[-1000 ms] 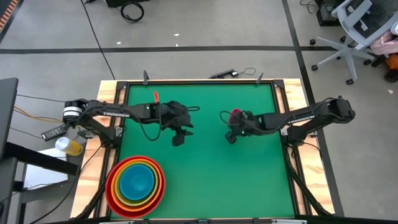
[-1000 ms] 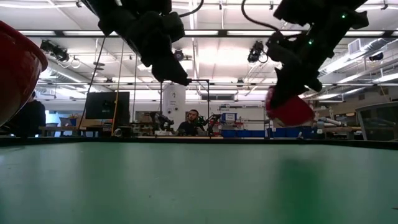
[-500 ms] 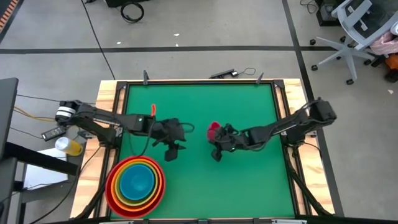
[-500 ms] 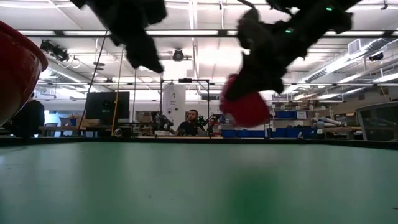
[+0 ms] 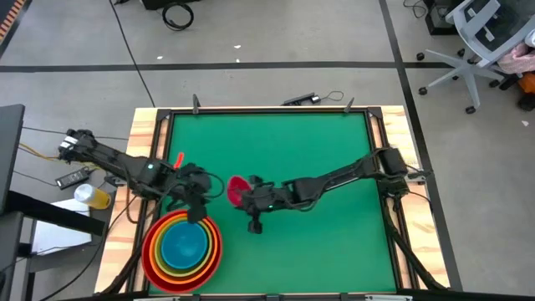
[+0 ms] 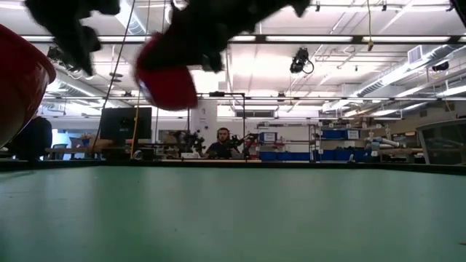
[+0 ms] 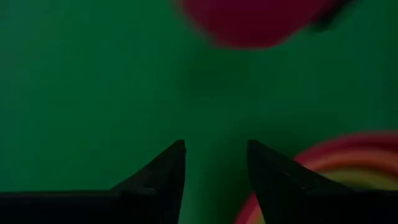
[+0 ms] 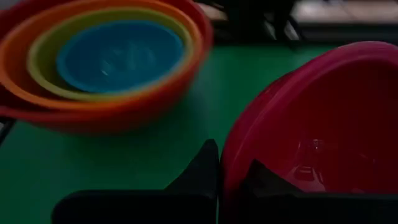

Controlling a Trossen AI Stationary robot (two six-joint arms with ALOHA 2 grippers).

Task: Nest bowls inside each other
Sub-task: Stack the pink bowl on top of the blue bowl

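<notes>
The small magenta-pink bowl [image 5: 236, 191] hangs above the table's middle, with my right gripper [image 8: 230, 163] shut on it. It shows again in the low view as the pink bowl [image 6: 167, 73]. At the near left stands the stack [image 5: 182, 245]: a red bowl [image 8: 124, 118] holding an orange, a yellow-green and a blue bowl [image 8: 118, 55]. My left gripper [image 7: 214, 168] hovers open over the stack's far rim, nothing between its fingers. My right gripper pinches the pink bowl's rim [image 8: 225, 158], one finger outside the wall [image 8: 208, 167] and one inside the hollow [image 8: 266, 179]. The fingers come from the table's right, slanting down. The bowl is lifted clear of the table and tipped on its side.
The green mat [image 5: 318, 242] lies bare to the right of the stack. A wooden frame [image 5: 380, 117] borders the table. Beyond the far edge, in the room, a person [image 6: 222, 142] sits at a desk.
My right gripper has carried the pink bowl from the table's right-middle toward the left and a little nearer, toward the stack, rolling its wrist. My left gripper has drawn back toward the near left, over the stack's far rim, and has also turned.
</notes>
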